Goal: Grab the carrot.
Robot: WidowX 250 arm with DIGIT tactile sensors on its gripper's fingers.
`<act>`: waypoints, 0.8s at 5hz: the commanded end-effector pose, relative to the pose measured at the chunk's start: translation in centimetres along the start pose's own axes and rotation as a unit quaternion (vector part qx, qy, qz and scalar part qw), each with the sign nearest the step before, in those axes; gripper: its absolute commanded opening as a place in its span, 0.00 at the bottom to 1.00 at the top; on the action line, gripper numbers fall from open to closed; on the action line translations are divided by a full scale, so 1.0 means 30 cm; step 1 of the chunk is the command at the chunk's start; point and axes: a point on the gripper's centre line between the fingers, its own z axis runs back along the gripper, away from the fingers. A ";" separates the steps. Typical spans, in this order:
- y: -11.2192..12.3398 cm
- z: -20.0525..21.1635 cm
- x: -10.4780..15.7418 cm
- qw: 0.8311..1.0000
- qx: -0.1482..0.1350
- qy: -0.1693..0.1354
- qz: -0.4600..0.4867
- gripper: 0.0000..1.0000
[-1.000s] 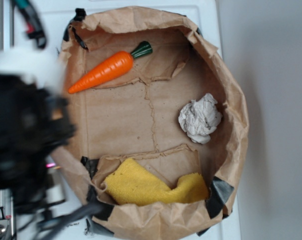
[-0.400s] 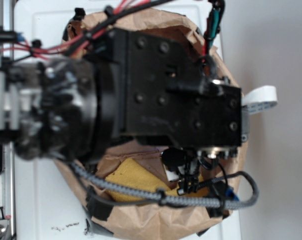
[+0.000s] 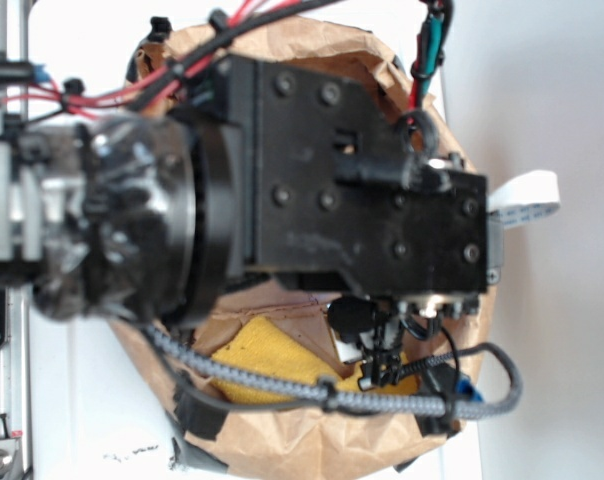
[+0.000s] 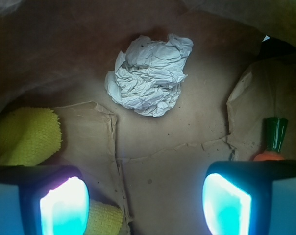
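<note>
jaws spread wide over the paper bag floor [image 4: 177,161], carrot [image 4: 272,142] just behind the right finger [image 4: 226,203]

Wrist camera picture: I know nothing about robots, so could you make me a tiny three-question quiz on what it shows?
1. True or false: the carrot sits between the fingers of the pincer.
2. What lies nearest the middle of the paper-lined basket?
A. crumpled white paper
B. yellow cloth
C. a spoon
3. Fill in: the carrot's stem cap is dark ____.

Key: 1 false, it peeks out behind the right-hand finger; 2 A; 3 green.
</note>
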 end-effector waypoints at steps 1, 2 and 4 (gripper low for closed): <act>0.117 0.032 0.058 0.999 -0.010 -0.044 -0.002 1.00; 0.183 0.001 0.046 0.999 0.004 -0.044 -0.017 1.00; 0.287 -0.021 -0.146 0.997 0.012 -0.055 -0.059 1.00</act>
